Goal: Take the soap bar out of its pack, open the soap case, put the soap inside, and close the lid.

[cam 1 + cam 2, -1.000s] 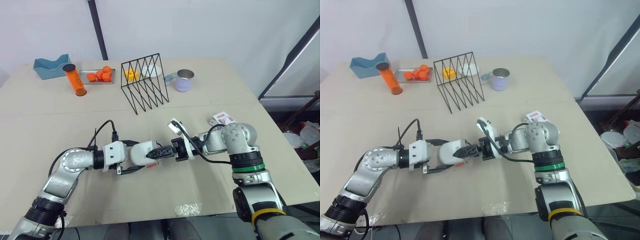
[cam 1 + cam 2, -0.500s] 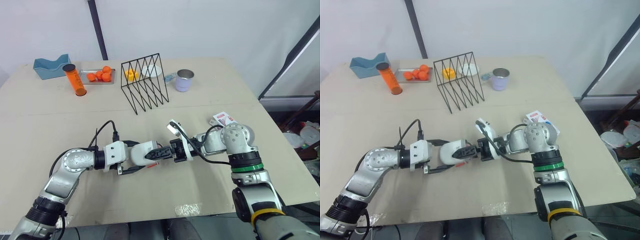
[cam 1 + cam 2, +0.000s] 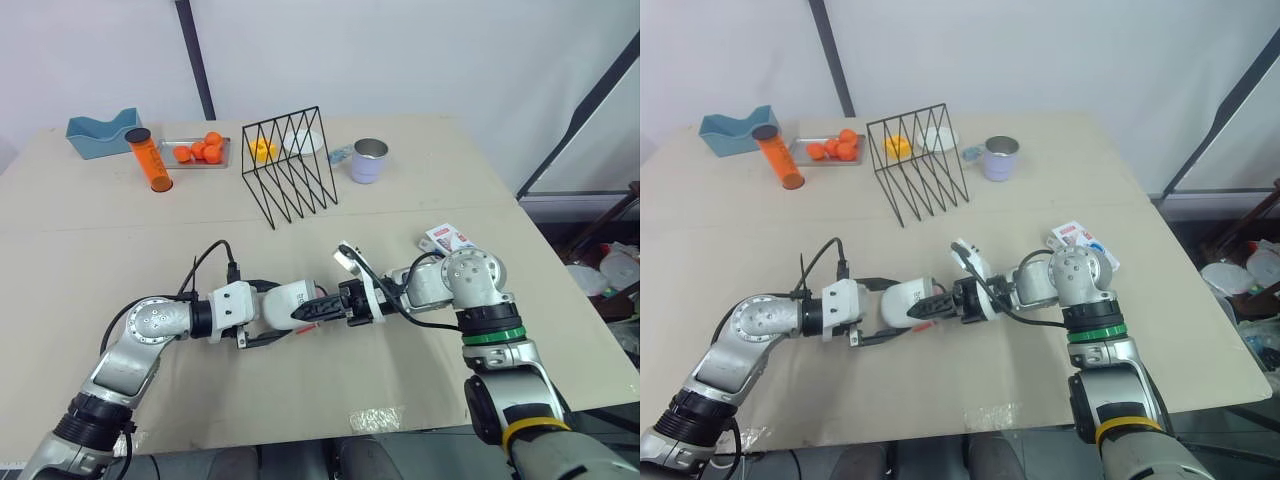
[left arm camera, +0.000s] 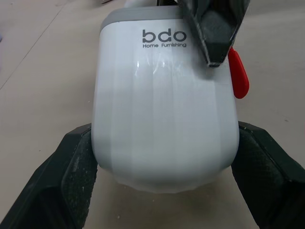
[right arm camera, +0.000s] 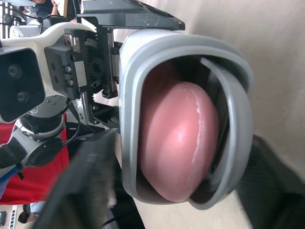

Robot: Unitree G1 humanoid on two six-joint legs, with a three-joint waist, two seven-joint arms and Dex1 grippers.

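Test lab
Plywood table (image 3: 100, 240), white wall (image 3: 400, 50), staged props: tray (image 3: 197, 152) at 11 o'clock, rack (image 3: 290, 165) at 12.

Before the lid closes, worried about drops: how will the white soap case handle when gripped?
Likely slippery: the soap case is glossy and rounded where the left gripper pinches its sides. Probably stiff: no dent shows there. The pink soap inside likely adds heft.

I see the soap case (image 3: 285, 300) at the front middle of the table (image 3: 400, 210), clamped in the left gripper (image 4: 164, 138), with the soap (image 5: 178, 138) inside it and the right gripper (image 3: 335, 305) at its right end. The soap pack (image 3: 447, 238) lies further right, just behind the right arm. Along the back, left to right: bin (image 3: 100, 135), tube (image 3: 150, 160), tray (image 3: 226, 152), wire rack (image 3: 290, 165), mug (image 3: 368, 160).
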